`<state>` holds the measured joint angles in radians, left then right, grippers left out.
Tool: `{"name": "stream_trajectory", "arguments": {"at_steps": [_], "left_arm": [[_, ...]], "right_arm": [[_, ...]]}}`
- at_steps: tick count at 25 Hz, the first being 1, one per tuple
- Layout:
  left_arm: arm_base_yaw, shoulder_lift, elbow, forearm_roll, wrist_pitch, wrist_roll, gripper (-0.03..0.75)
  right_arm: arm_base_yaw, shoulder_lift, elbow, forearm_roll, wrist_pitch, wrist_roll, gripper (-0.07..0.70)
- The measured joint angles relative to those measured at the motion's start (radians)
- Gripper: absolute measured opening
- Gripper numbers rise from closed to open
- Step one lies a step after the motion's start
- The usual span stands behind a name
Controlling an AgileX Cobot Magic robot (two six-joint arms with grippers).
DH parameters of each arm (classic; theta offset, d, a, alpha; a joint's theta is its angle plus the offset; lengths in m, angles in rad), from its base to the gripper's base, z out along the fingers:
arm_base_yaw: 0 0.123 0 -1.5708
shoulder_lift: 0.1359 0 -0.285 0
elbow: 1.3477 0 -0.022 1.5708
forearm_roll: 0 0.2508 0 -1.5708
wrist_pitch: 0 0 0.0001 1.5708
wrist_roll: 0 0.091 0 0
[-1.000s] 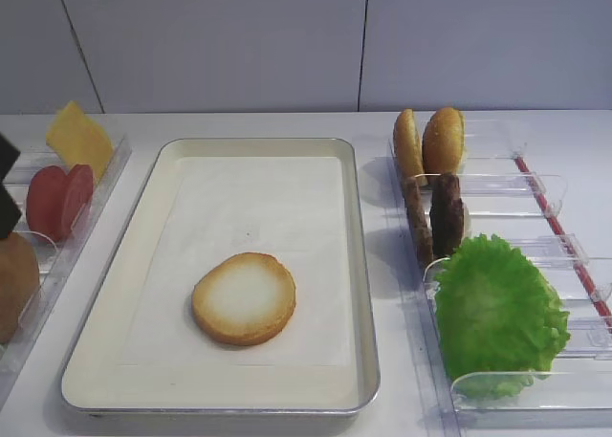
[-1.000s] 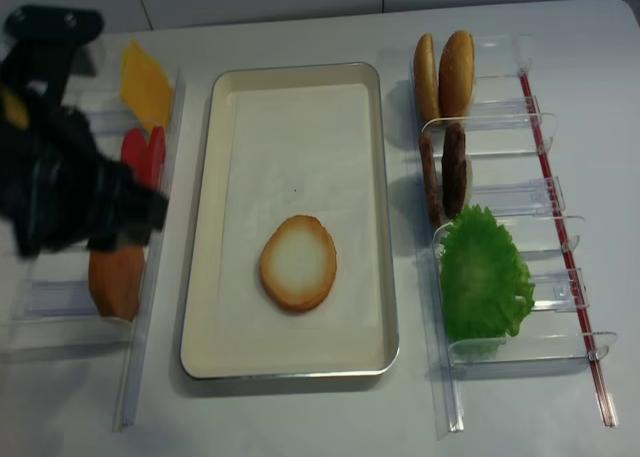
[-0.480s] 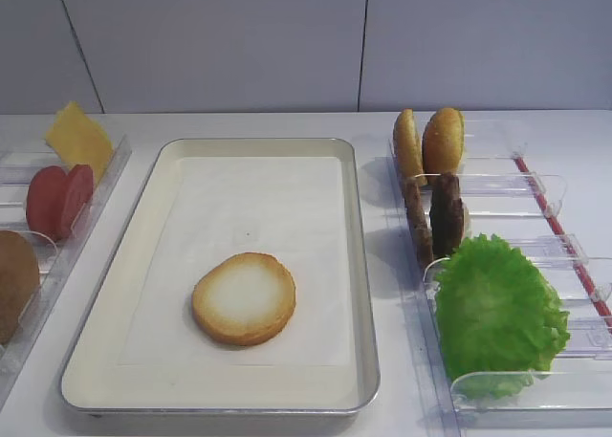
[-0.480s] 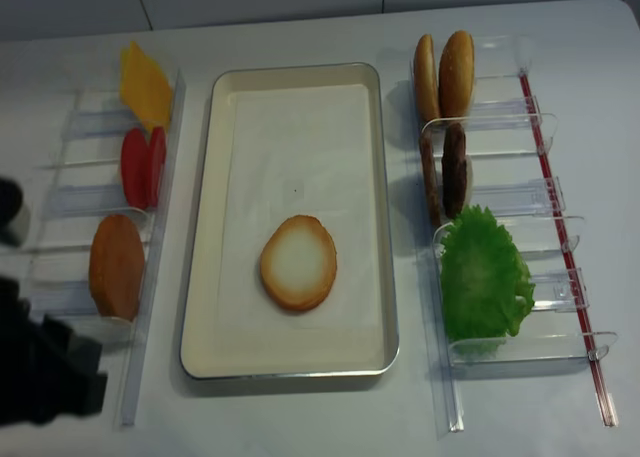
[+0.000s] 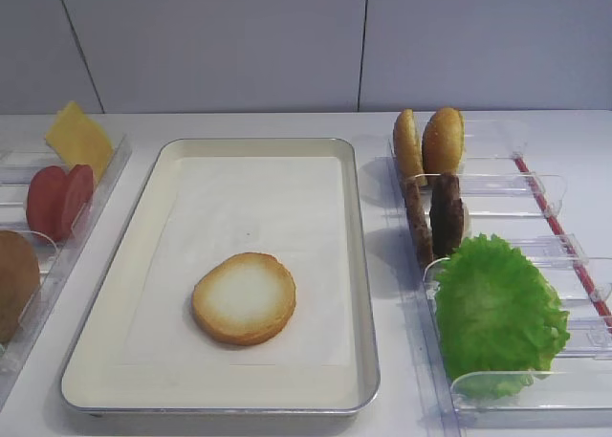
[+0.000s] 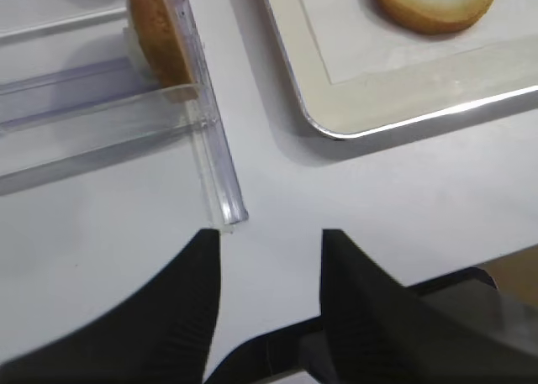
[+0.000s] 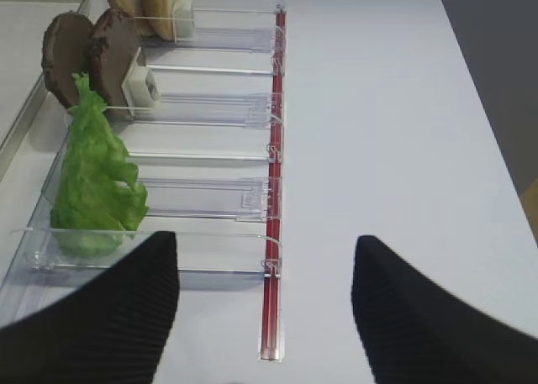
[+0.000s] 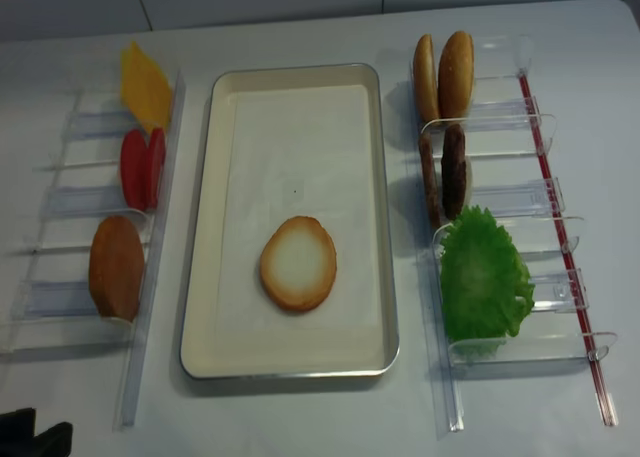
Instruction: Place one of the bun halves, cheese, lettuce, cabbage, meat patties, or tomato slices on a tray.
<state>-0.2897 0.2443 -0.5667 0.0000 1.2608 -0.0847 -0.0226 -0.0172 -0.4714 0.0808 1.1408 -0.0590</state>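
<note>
Left arm (image 8: 30,442) withdrawn from left rack (image 8: 100,227).

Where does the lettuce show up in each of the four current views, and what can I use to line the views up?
Exterior high: lettuce at lower right, standing in the right clear rack.
Realsense: lettuce right of centre, just below the meat patties.
Right wrist: lettuce at left, in front of the patties.
Left wrist: not in view.
Shared landmark: the red strip along the rack's outer edge.

Tray (image 5: 361,294) rim glossy metal (paper-lined); racks (image 8: 520,202) clear plastic.
</note>
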Motion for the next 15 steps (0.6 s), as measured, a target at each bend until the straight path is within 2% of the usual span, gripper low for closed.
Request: {"name": "stream_trajectory", "arguments": {"at_steps": [3,7,15], "left_arm": [[0.0,-0.094,0.041,0.0,-0.013,0.026,0.295],[0.0,-0.184,0.068,0.0,-0.059,0.077,0.295],[0.0,-0.227,0.076,0.0,-0.072,0.127,0.295]], "right_arm": [[0.0,0.0,0.0,0.0,0.0,0.0,0.444],[0.0,0.0,0.0,0.0,0.0,0.0,0.444],[0.0,0.0,0.0,0.0,0.0,0.0,0.444]]}}
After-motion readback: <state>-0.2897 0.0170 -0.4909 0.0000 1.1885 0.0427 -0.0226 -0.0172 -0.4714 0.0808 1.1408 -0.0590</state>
